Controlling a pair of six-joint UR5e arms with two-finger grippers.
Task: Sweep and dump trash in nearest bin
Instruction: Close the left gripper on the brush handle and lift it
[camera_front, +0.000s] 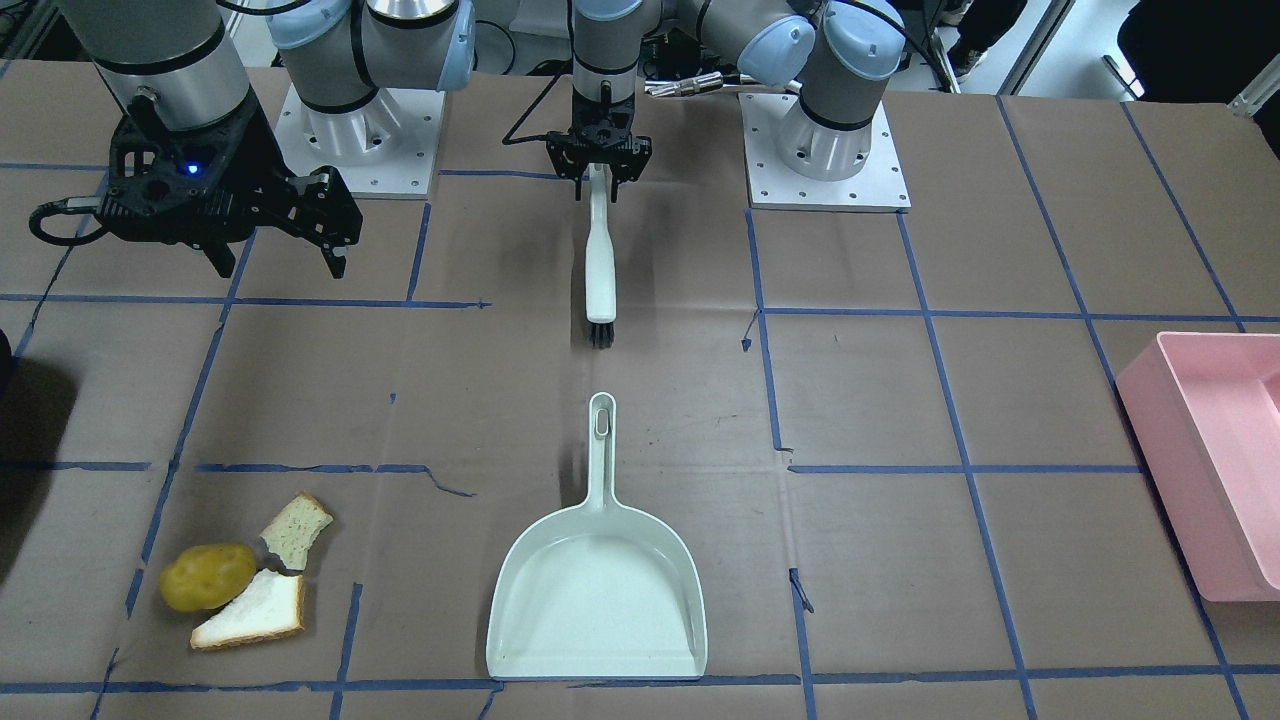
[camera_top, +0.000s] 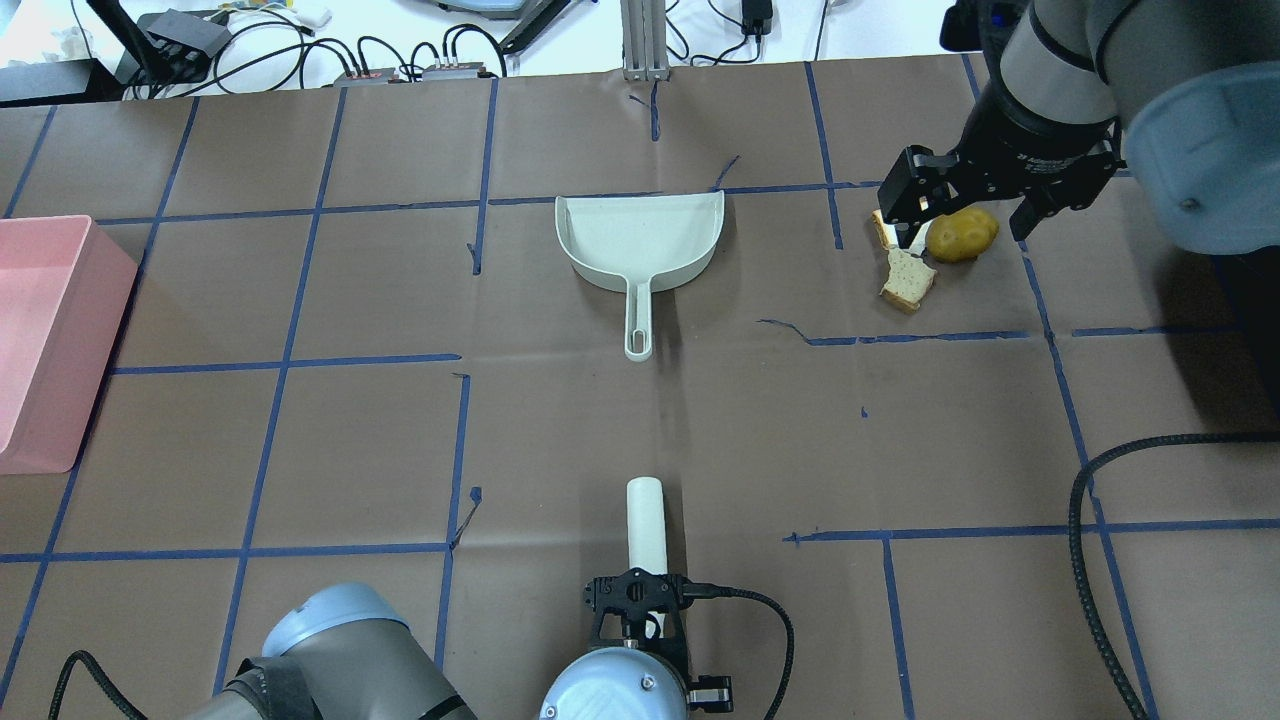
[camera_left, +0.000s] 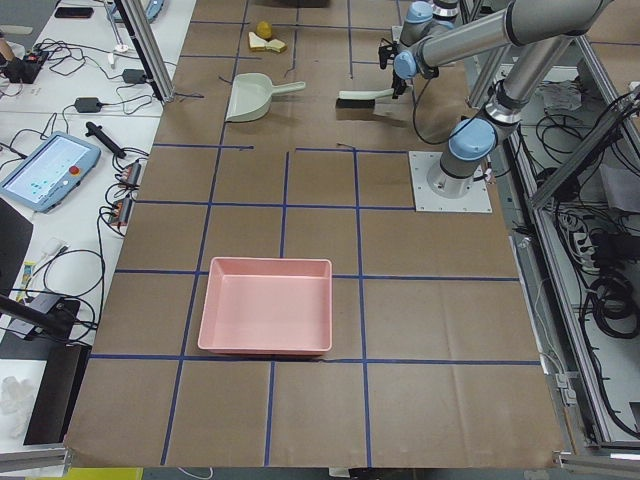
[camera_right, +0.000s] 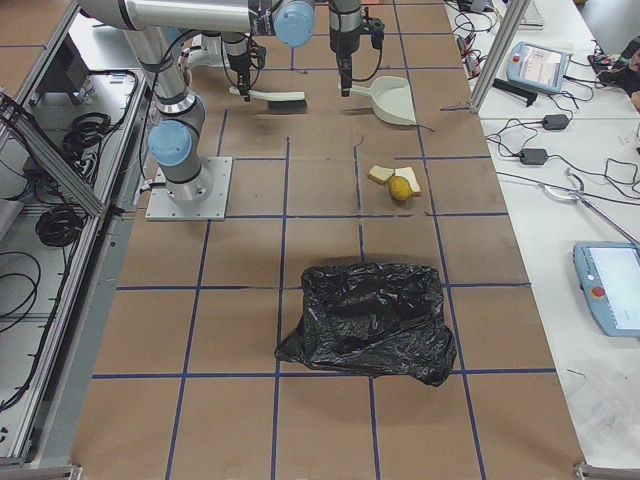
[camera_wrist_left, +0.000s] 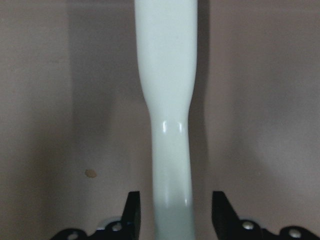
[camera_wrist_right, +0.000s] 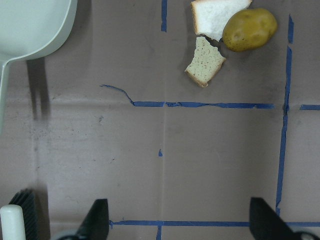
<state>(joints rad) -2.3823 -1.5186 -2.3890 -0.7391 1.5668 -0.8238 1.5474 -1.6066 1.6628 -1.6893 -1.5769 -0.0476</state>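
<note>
Front-facing: pink bin (camera_front: 1215, 470) cut off at the right edge; potato (camera_front: 208, 577) and two bread pieces (camera_front: 296, 530) bunched near-left; right gripper (camera_front: 280, 268) hangs far-left, spread wide. Overhead: it masks part of the far bread; brush (camera_top: 646, 520), bristles hidden, points lengthwise at the dustpan (camera_top: 640, 235) handle. Left wrist: left gripper (camera_wrist_left: 176, 197) straddles the brush handle, slivers of table (camera_wrist_left: 260, 100) either side, unclamped. Right side: black bag (camera_right: 365, 320) near the potato.

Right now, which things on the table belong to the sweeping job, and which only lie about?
Job: potato, speckled bread piece, white bread piece, brush, dustpan, black bag (nearest bin).
Lying about: farther pink bin.
</note>
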